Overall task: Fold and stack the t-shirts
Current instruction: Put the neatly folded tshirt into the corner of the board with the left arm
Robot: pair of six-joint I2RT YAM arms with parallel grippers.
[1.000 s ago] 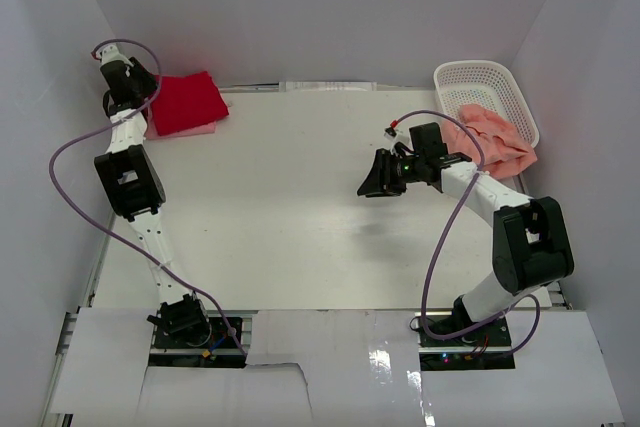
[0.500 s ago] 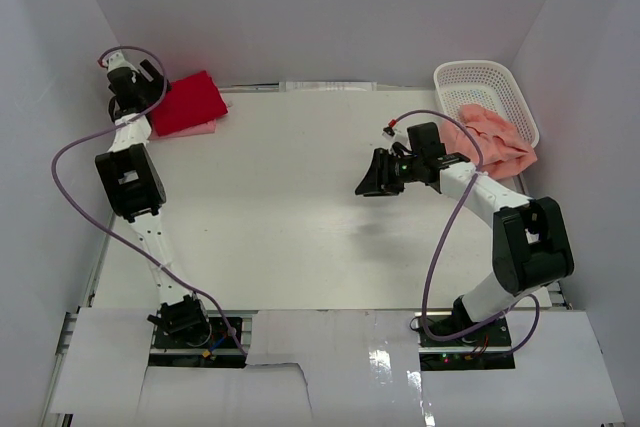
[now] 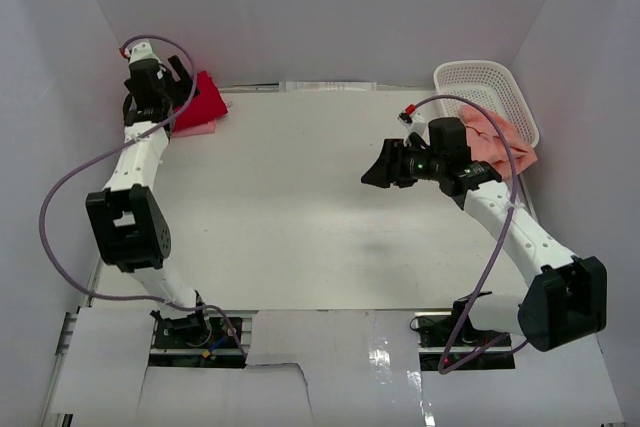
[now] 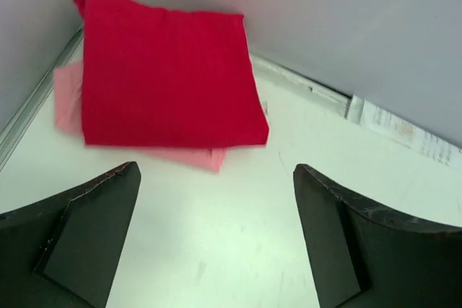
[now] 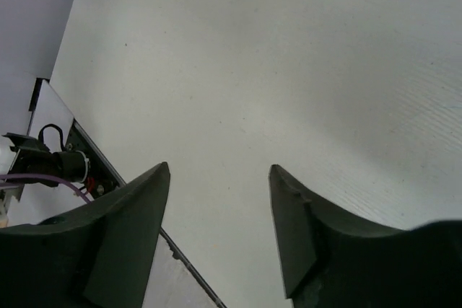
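Observation:
A folded bright red t-shirt (image 4: 166, 77) lies in the table's far left corner, on top of a folded light pink t-shirt (image 4: 211, 158) whose edges stick out beneath it. My left gripper (image 4: 216, 169) hovers just in front of this stack, open and empty. From above, the left gripper (image 3: 183, 82) partly covers the red t-shirt (image 3: 205, 107). A salmon-peach t-shirt (image 3: 500, 142) hangs crumpled over the near rim of the white basket (image 3: 470, 75). My right gripper (image 3: 375, 172) is open over bare table, left of that shirt, with nothing between its fingers (image 5: 141, 207).
The white lattice basket stands at the far right corner against the wall. Walls close in the table on the left, back and right. Purple cables loop off both arms. The left arm's base (image 5: 50, 160) shows past the table's near edge.
My left gripper has opened wide and drawn back from the red t-shirt, its elbow now nearer its base. The right gripper has opened wider and its arm has lifted it.

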